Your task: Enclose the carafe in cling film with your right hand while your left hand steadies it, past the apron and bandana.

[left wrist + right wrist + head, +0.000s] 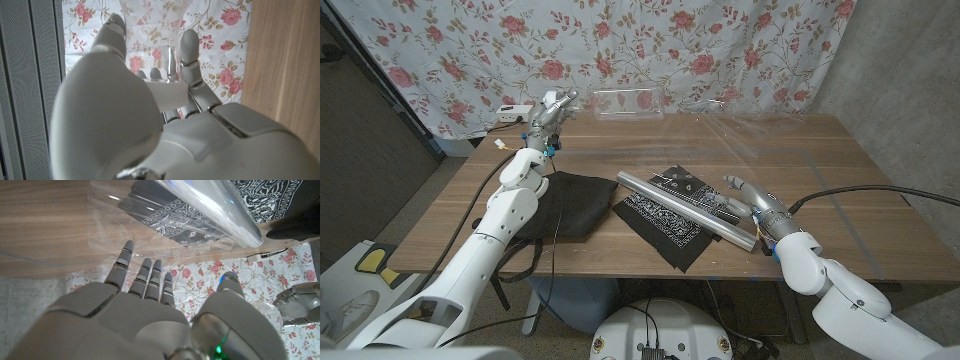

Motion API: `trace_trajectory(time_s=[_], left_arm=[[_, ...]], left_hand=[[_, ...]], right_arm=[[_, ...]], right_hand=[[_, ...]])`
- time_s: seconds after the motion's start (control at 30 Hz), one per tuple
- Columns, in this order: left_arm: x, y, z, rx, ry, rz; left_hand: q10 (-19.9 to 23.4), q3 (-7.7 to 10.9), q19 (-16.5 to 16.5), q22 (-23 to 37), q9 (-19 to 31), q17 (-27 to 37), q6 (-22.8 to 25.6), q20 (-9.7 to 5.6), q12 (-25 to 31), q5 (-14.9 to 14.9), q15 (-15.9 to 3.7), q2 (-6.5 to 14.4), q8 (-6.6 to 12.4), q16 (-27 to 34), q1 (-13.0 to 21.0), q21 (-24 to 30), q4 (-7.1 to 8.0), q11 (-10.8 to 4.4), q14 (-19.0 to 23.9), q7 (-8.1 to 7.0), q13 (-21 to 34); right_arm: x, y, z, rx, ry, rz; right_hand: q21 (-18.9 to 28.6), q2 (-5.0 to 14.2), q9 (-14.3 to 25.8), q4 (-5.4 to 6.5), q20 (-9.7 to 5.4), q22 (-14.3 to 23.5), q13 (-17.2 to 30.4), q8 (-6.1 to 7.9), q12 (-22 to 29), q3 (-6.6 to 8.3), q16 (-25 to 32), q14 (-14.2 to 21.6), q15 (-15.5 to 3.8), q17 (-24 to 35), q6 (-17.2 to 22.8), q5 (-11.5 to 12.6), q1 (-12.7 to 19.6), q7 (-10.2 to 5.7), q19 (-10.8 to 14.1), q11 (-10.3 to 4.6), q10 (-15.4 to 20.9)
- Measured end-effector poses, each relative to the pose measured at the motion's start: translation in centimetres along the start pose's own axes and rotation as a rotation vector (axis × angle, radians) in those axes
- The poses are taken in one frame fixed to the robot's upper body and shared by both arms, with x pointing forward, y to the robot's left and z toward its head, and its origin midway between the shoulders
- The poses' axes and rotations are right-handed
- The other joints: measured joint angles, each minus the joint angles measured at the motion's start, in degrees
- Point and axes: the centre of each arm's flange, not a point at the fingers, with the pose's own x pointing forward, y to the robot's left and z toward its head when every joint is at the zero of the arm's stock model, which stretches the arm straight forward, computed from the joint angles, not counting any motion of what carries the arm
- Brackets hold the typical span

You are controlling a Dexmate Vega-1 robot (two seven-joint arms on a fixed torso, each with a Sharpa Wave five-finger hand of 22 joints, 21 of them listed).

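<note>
The right hand (752, 203), at the head view's lower right, holds nothing, its fingers (142, 277) spread beside the cling film roll (685, 207), which runs diagonally toward centre. The left hand (548, 112), upper left, is curled around the clear carafe (563, 104). The carafe stands well apart from the right hand, beyond the apron (568, 203) and bandana (665, 222).

Head view is evenly lit, soft overhead light; shadows faint. Glare is seen on the cling film roll (690, 207) at approx. 5 o'clock of table (840, 160) centre. Left wrist view: left hand (150, 120) is blurred, out of focus, slightly overexposed. Right wrist view: film sheen, bright streaks.
</note>
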Motion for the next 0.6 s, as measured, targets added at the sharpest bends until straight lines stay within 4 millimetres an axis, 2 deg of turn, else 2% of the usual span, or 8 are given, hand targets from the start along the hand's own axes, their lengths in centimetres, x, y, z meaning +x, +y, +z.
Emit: trace_trajectory(time_s=[0.17, 0.43, 0.53, 0.6], left_arm=[[-0.12, -0.06, 0.07, 0.001, -0.003, -0.003], [-0.26, 0.05, 0.13, 0.001, -0.006, -0.001], [-0.30, 0.10, 0.13, 0.001, -0.006, -0.001], [-0.36, 0.13, 0.12, 0.001, -0.006, 0.000]], left_hand=[[0.00, 0.00, 0.00, 0.00, 0.00, 0.00, 0.00, 0.00, 0.34, 0.00, 0.00, 0.00, 0.05, 0.13, 0.00, 0.01, 0.00, 0.00, 0.00, 0.00, -0.02], [0.00, -0.01, 0.00, -0.30, -0.03, -0.39, -0.01, 0.00, 0.67, 0.00, 0.00, 0.00, 0.23, 0.24, 0.00, 0.31, 0.00, 0.00, 0.00, 0.00, 0.02], [0.00, -0.01, 0.00, -0.32, -0.12, -0.54, -0.01, 0.00, 0.67, 0.09, 0.00, -0.01, 0.27, 0.33, 0.01, 0.46, 0.00, 0.00, 0.00, 0.00, -0.05], [0.00, -0.01, 0.00, -0.32, -0.14, -0.56, -0.01, 0.00, 0.67, 0.22, 0.00, -0.01, 0.28, 0.34, 0.01, 0.46, 0.01, 0.00, 0.00, 0.00, -0.05]], right_arm=[[-0.21, 0.16, 0.13, -0.014, -0.001, 0.002], [-0.49, 0.35, 0.38, -0.046, 0.000, 0.004], [-0.49, 0.30, 0.27, -0.056, 0.005, 0.004], [-0.48, 0.25, 0.16, -0.065, 0.011, 0.003]], right_hand=[[0.00, 0.32, 0.00, 0.00, -0.87, 0.00, 0.10, 0.00, 0.44, 0.00, 0.60, 1.08, 0.04, 0.45, 0.51, 0.16, 0.32, -0.06, 0.91, 0.00, 0.61], [1.77, 0.53, 0.00, -0.25, -1.93, 0.27, 0.50, 0.00, 1.20, 0.25, 2.31, 3.68, -0.06, 1.75, 0.70, 0.38, 1.58, -0.09, 6.47, -0.20, 1.71], [2.18, 0.30, 0.00, -0.25, -2.35, 0.52, 0.80, 0.00, 1.51, 0.25, 2.88, 4.71, -0.10, 2.19, 1.13, 0.38, 1.82, -0.11, 7.69, -0.14, 2.18], [2.51, 0.55, 0.00, -0.25, -2.82, 0.53, 0.88, -0.65, 1.62, 0.25, 3.27, 5.41, -0.11, 2.54, 1.08, 0.38, 2.07, -0.06, 8.29, -0.30, 2.35]])
